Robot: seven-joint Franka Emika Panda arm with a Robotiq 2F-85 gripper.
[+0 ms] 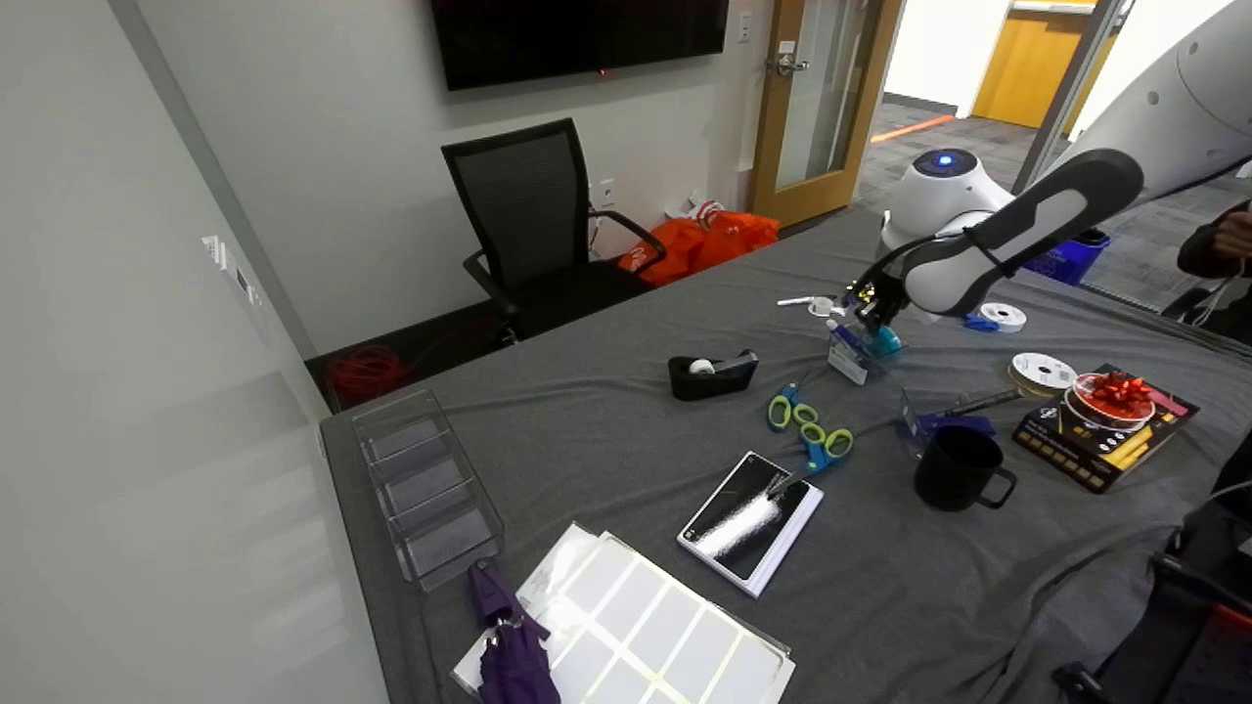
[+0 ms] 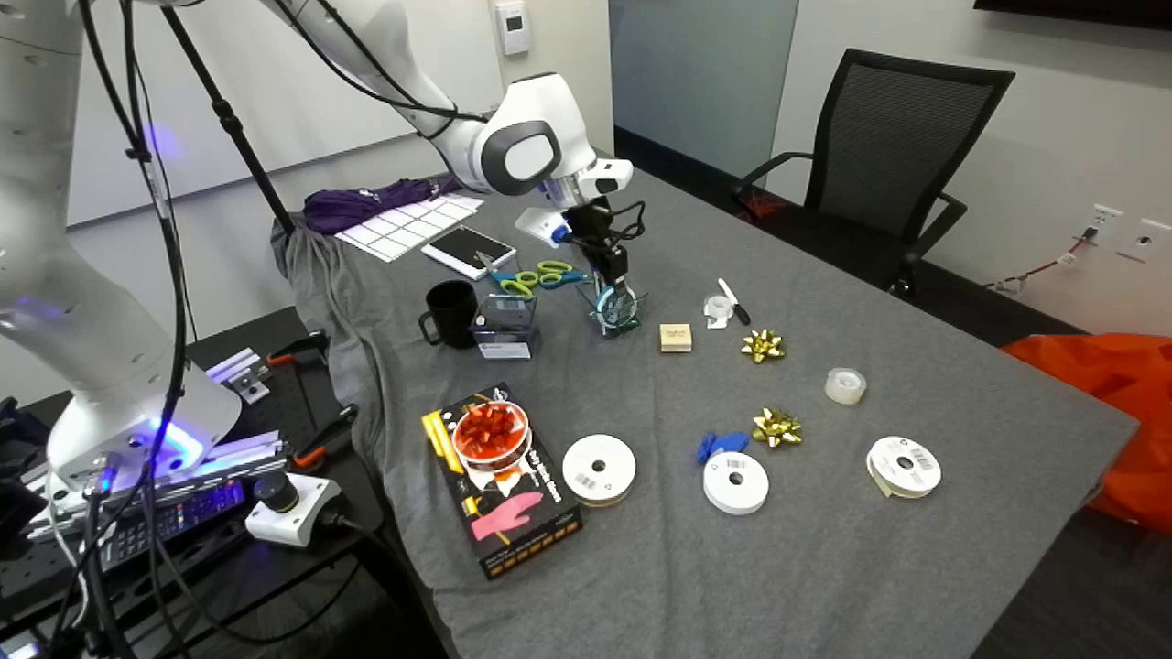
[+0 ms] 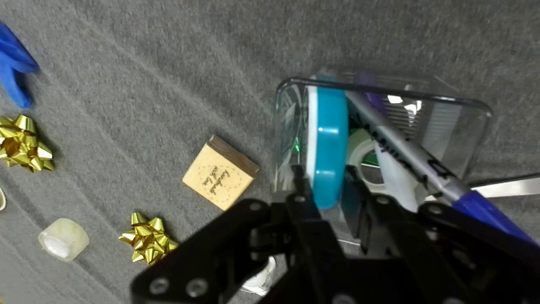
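Pinching teal disc (image 3: 329, 139) w/ claw (image 3: 325, 175) in clr box (image 3: 447, 99).

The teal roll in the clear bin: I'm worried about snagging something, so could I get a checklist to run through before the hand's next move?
1. Hand lined up with the teal roll: ok, it straddles the roll with no clear gap on either side.
2. Grip firm: cannot tell.
3. Roll free of the clear bin: not ok, it stands on edge within the walls.
4. Marker out of the way: not ok, it slants across the bin, its blue end close beside the hand.
5. Pale tape ring free of the roll: cannot tell, partly hidden.
6. Wooden stamp block apart from the bin: ok.
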